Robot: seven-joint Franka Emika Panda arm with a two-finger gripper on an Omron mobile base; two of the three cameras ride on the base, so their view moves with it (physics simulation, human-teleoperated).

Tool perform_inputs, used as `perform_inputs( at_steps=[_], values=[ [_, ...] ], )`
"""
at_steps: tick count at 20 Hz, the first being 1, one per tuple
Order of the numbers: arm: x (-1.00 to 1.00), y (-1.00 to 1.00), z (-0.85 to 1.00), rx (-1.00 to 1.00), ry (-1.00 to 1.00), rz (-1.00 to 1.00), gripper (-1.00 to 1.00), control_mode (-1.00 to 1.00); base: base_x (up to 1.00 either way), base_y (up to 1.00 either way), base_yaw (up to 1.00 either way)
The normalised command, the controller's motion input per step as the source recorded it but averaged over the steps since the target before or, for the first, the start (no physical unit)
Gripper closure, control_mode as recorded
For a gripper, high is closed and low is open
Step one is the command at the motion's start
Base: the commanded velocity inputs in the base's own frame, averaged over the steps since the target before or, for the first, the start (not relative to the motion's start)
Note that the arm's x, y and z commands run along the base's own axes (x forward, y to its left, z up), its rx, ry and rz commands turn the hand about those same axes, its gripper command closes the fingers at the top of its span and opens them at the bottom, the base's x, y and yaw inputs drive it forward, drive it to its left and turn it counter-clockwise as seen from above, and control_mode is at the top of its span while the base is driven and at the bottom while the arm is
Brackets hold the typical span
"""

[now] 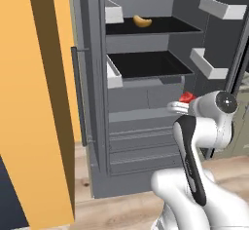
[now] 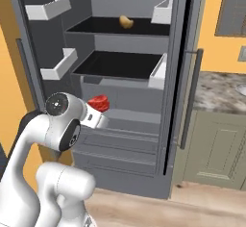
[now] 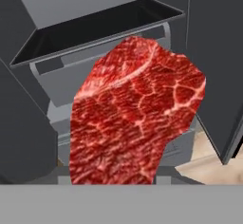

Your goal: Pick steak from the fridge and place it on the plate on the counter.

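The steak (image 3: 137, 114), a bright red marbled chunk, fills the middle of the hand view and hides the fingertips. It hangs at the end of my hand in front of the open fridge (image 1: 146, 107), below the lower black shelf (image 2: 117, 65). My gripper (image 2: 97, 109) is shut on the steak (image 2: 98, 102), which also shows in the left base view (image 1: 186, 97). The marble counter (image 2: 216, 94) lies to the right of the fridge. A pale rounded rim (image 2: 242, 90) at its far right edge may be the plate.
A yellow-orange curved food item (image 1: 142, 21) lies on the upper shelf. White door bins (image 1: 221, 7) line the open fridge door. A long dark bar handle (image 2: 190, 98) runs down the fridge's right side. An orange wall panel (image 1: 34, 102) stands close on the left.
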Motion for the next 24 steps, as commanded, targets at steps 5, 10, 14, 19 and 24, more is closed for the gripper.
perform_inputs(
  at_steps=[5, 10, 14, 19, 24],
  values=[
    [0.0, 0.0, 0.0, 0.0, 0.0, 0.0, 1.0, 1.0, -0.52, -0.16, 0.0],
    [0.0, 0.0, 0.0, 0.0, 0.0, 0.0, 1.0, 1.0, -0.31, -0.3, 0.0],
    [0.0, 0.0, 0.0, 0.0, 0.0, 0.0, 1.0, 1.0, -0.1, -0.45, 0.0],
    [0.0, 0.0, 0.0, 0.0, 0.0, 0.0, 1.0, 1.0, -0.06, -0.54, 0.0],
    [0.0, 0.0, 0.0, 0.0, 0.0, 0.0, 1.0, 1.0, -0.06, -0.51, 0.0]
  ],
)
